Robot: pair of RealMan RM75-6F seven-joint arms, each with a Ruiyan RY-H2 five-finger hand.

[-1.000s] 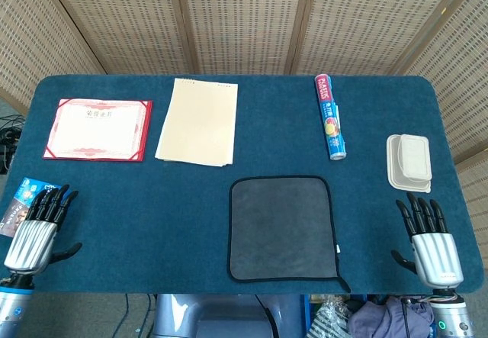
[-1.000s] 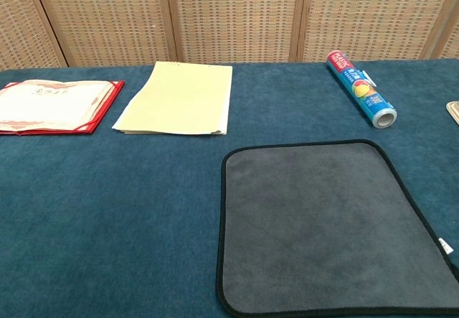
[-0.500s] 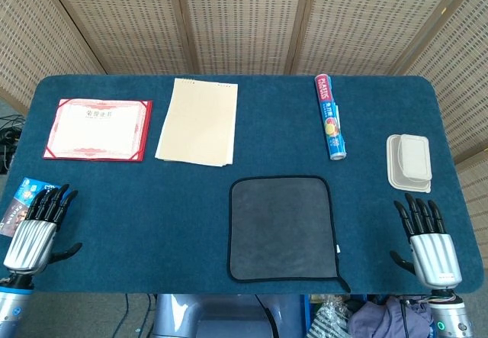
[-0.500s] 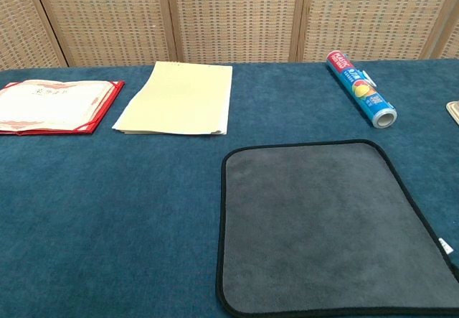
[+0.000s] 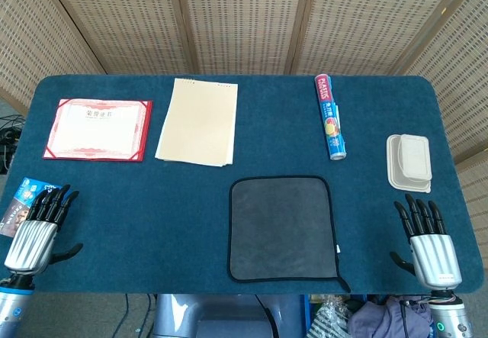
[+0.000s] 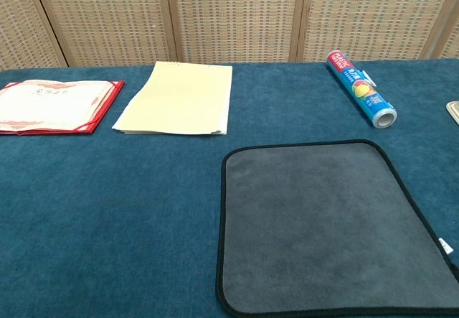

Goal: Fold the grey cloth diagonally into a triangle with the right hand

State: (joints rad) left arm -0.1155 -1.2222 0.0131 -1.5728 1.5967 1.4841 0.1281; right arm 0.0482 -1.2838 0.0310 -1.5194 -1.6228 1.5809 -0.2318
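Where the head view looks down on the blue table (image 5: pixel 191 201), the grey cloth (image 5: pixel 283 228) lies flat and unfolded near the front edge, a dark square with black piping and a small white tag on its right side. The right hand (image 5: pixel 427 240) rests well to the cloth's right, fingers spread and holding nothing; the left hand (image 5: pixel 38 227) sits at the near left corner, likewise spread and empty. In the chest view the grey cloth (image 6: pixel 326 225) fills the lower right, smooth and uncreased, its front-right corner running out of frame; neither hand shows there.
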